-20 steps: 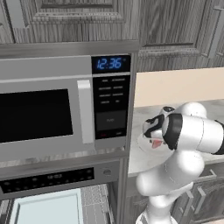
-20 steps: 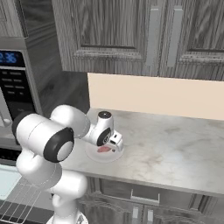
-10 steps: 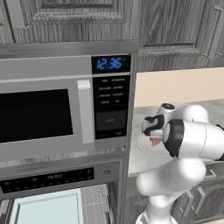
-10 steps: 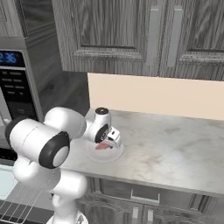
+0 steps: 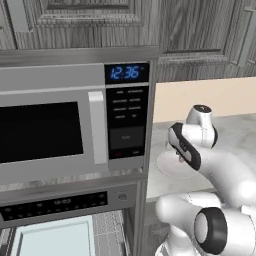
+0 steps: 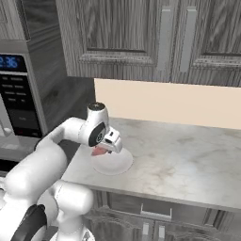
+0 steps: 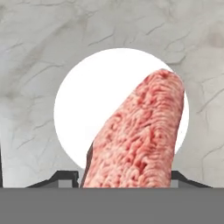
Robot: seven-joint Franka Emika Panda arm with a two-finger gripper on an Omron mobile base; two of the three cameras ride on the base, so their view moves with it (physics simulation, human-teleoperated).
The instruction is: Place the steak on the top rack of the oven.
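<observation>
Your counter (image 6: 188,164) spreads out beneath the pincer, with the microwave (image 5: 50,130) stacked over the oven (image 5: 65,205) off to one side of it. What looks like the top rack (image 5: 107,235) shows as a grid of wires beside a pale pane under the oven's control strip. The white plate (image 7: 87,109) sits directly under the pincer.

The steak (image 7: 140,135) hangs from the pincer (image 6: 101,149), just clear of the plate, pointing away from the fingers. You risk dropping it on the swing toward the oven: it is gripped near one end, so a fast turn could let the long free part pivot or slip. It could also clip the counter edge.

The pincer is clenched on the steak, fingers wide apart.
</observation>
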